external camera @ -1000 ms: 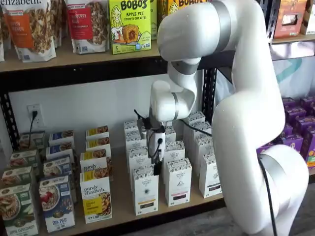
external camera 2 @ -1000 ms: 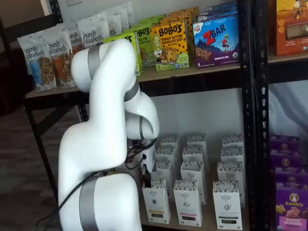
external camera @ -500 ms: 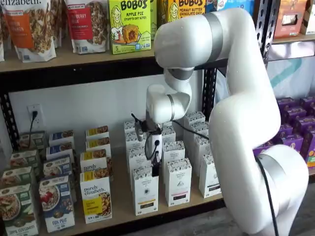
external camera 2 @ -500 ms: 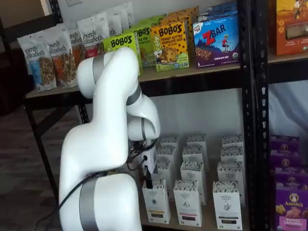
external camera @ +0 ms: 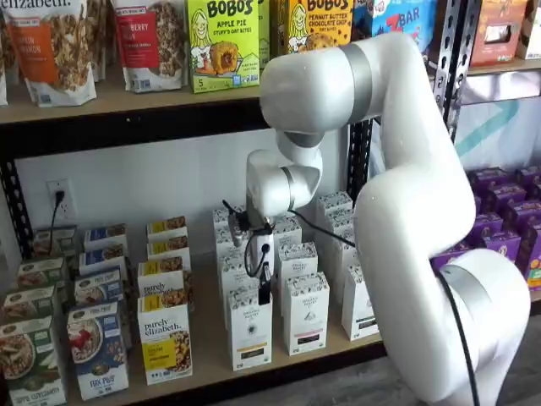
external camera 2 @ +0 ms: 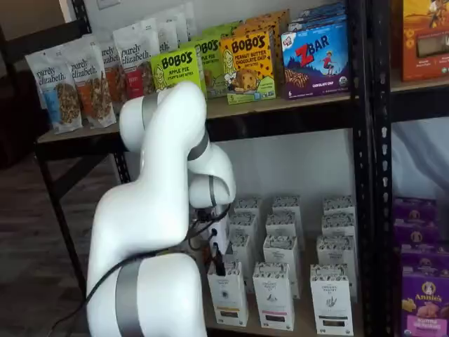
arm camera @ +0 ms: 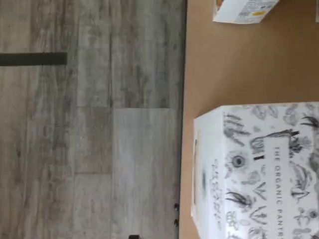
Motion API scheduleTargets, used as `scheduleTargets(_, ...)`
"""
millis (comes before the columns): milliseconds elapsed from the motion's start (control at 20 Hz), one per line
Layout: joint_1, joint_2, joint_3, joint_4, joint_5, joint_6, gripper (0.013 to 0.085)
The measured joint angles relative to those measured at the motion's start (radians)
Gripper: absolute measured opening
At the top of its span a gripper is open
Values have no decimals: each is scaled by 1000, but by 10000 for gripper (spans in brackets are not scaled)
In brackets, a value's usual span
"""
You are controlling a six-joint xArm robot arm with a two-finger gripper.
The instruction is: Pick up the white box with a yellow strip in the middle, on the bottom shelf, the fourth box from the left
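Note:
The white box point(external camera: 250, 331), a tall slim carton with a speckled top band and a yellowish-tan strip, stands at the front of its column on the bottom shelf point(external camera: 207, 337). It also shows in a shelf view point(external camera 2: 228, 296). My gripper point(external camera: 265, 293) hangs just above the box's top right part, black fingers pointing down. It shows in both shelf views point(external camera 2: 218, 266). The fingers are wide open, and nothing is in them. In the wrist view the box's printed top point(arm camera: 259, 169) lies on the tan board point(arm camera: 224, 64) close below the camera.
Like white cartons with darker strips point(external camera: 306, 315) point(external camera: 362, 304) stand right of the box, with more rows behind. Yellow-label granola boxes point(external camera: 165, 340) stand to its left. A thick black beam point(external camera: 127, 127) runs overhead. A black upright point(external camera: 359, 161) and purple boxes point(external camera: 507, 220) are at the right.
The arm's upper joints have swung to the left. The gripper has shifted slightly left and stays just above the front white box.

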Motion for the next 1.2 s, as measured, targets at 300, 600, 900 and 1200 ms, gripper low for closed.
scheduleTargets(300, -5, 58, -72, -24, 16, 16, 850)
scheduleTargets(600, -8, 107, -121, -22, 14, 11, 850)
scheduleTargets(900, -12, 153, -178, -42, 27, 24, 850)
scheduleTargets(1200, -14, 187, -211, -50, 26, 30, 850)
